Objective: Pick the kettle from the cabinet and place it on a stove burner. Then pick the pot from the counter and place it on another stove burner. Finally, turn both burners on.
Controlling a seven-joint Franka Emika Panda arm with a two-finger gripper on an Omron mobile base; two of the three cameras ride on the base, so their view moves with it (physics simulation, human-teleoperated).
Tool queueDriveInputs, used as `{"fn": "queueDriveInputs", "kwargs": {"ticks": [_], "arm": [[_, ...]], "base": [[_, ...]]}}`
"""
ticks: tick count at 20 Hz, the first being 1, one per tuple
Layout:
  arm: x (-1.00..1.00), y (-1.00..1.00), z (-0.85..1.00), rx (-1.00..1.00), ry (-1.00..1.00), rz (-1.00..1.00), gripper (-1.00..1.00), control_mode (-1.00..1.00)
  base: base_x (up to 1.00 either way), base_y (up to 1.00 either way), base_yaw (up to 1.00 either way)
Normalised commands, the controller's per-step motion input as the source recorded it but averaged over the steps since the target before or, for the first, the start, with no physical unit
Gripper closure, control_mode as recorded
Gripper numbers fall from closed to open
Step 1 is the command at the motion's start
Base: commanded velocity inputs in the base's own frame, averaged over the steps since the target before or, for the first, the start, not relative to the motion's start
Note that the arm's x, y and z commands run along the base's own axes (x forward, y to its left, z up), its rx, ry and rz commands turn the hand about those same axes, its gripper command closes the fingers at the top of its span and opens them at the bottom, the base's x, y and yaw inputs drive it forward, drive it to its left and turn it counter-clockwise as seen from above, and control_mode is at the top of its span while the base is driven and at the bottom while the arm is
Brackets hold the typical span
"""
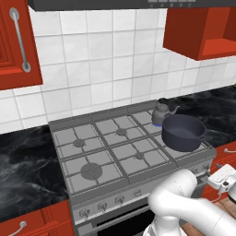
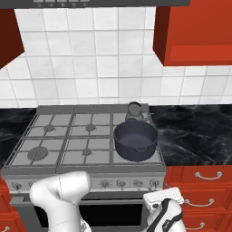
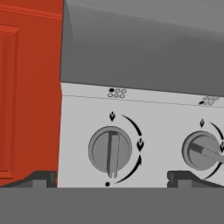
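Gripper (image 3: 111, 177) hangs low at the stove front, jaws spread wide w/ nothing between them, fingertips (image 3: 41, 178) either side of a knob (image 3: 110, 150) whose bar points straight down. Second knob (image 3: 200, 151) beside it is turned aslant. Red panel (image 3: 28, 92) runs along one edge of the hand view. Up top, pot (image 1: 183, 132) sits on a right-hand burner nearer the front, kettle (image 1: 161, 112) just behind it on the back burner, blue glow at its base. Cabinet (image 1: 200, 27) niche is up right; counter (image 2: 199, 131) flanks the stove (image 1: 115, 152).
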Motion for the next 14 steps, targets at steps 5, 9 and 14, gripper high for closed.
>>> {"fn": "queueDriveInputs", "kwargs": {"ticks": [5, 9, 14], "arm": [[0.00, 0.07, 0.00, 0.00, 0.00, 0.00, -1.00, -1.00], [0.00, 0.07, 0.00, 0.00, 0.00, 0.00, -1.00, -1.00], [0.10, -0.01, 0.00, 0.00, 0.00, 0.00, -1.00, -1.00]], "base": [[0.00, 0.00, 0.00], [0.00, 0.00, 0.00], [0.00, 0.00, 0.00]]}}
